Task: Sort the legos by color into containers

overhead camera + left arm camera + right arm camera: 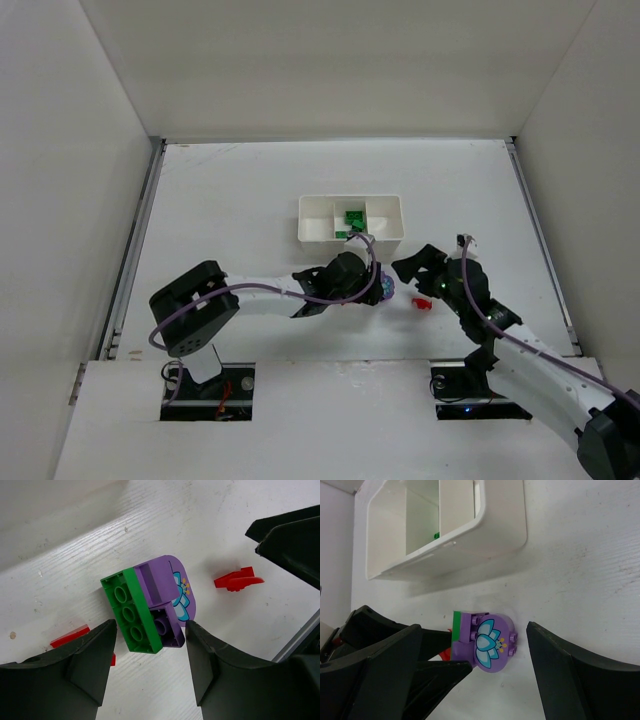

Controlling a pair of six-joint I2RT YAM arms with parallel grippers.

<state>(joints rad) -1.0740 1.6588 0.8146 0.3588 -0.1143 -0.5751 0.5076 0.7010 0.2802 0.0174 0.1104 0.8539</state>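
left gripper (151, 632) open, jaws spread to either side of a joined purple-and-green lego (150, 605) that lies on the table just in front of the white tray (312, 232), by its right compartment; cannot tell if the pads touch it. right gripper (475, 630) gapes wide beside the same piece. green legos (353, 217) sit in the tray's middle compartment, and a red lego (423, 303) lies outside the tray, off its near right corner.

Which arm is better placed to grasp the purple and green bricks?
Probably left: the left tool is open with one finger on each side of the bricks. The right tool sits farther off.
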